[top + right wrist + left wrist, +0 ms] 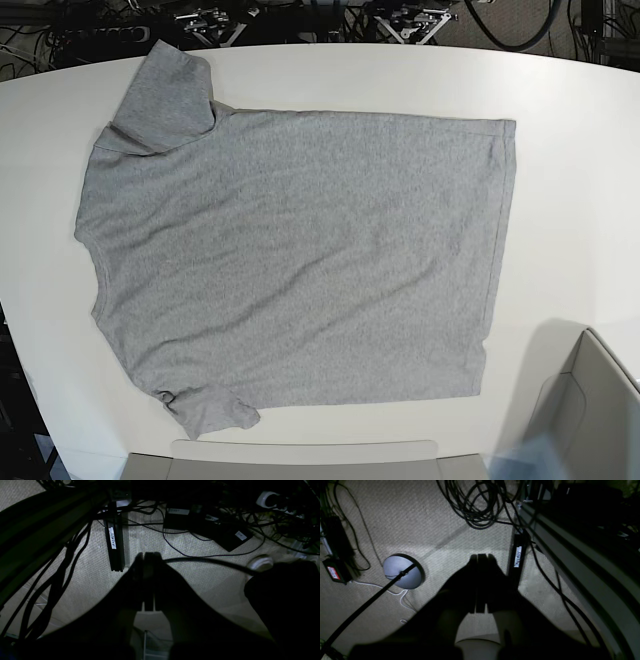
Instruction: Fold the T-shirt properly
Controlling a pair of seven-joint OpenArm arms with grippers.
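Observation:
The heather-grey T-shirt lies spread flat, plain side up, on the white table in the base view. Its collar end is at the left, its hem at the right, one sleeve at the top left and one at the bottom left. Both grippers show in part at the top edge of the base view. My left gripper hangs over the carpet floor beside the table, its fingers together with nothing between them. My right gripper also hangs over the floor, fingers together and empty. The shirt does not show in either wrist view.
A round lamp base and coiled black cables lie on the floor under the left gripper. A black bar labelled ASIMOV, power bricks and cables lie under the right one. A grey box sits at the table's bottom right.

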